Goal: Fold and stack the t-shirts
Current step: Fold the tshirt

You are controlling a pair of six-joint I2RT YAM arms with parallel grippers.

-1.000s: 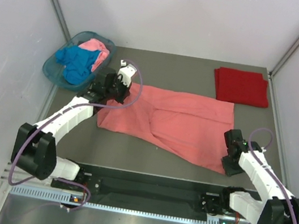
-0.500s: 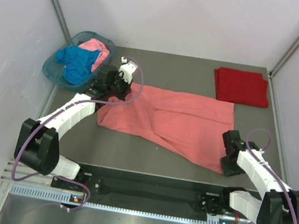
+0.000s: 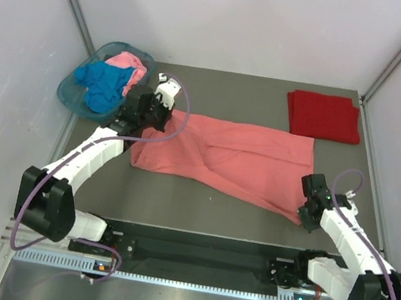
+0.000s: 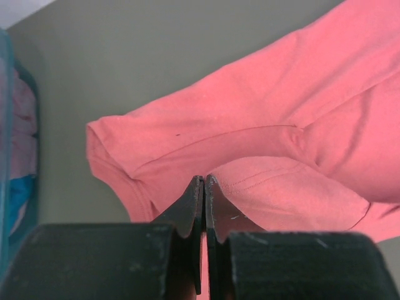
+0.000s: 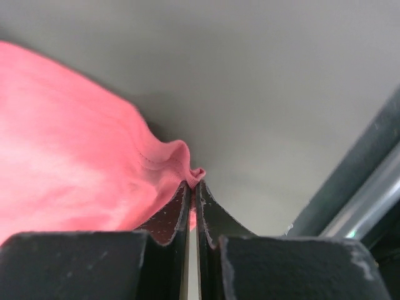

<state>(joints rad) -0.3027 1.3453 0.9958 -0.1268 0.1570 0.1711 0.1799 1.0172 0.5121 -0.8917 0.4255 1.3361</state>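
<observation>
Salmon-coral t-shirt (image 3: 237, 160) lies spread across mid table (image 3: 234, 86). Left tool (image 4: 204, 182) pinched tight on its far-left edge, right tool (image 5: 193, 183) clamped on near-right corner. Dark red t-shirt (image 3: 323, 115) folded, far right. Blue t-shirt (image 3: 102, 86) & pink t-shirt (image 3: 131, 67) in basket (image 3: 67, 91), far left.

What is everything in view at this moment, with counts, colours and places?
salmon-coral t-shirt: one, salmon-coral, spread across the table's middle
dark red t-shirt: one, dark red, folded, far right corner
blue t-shirt: one, bright blue, bunched in the basket
light pink t-shirt: one, light pink, in the basket beside the blue one
basket: one, translucent teal, far left corner
table: one, grey
left gripper: one, black, shut on the salmon-coral t-shirt's far left end
right gripper: one, black, shut on its near right corner
</observation>
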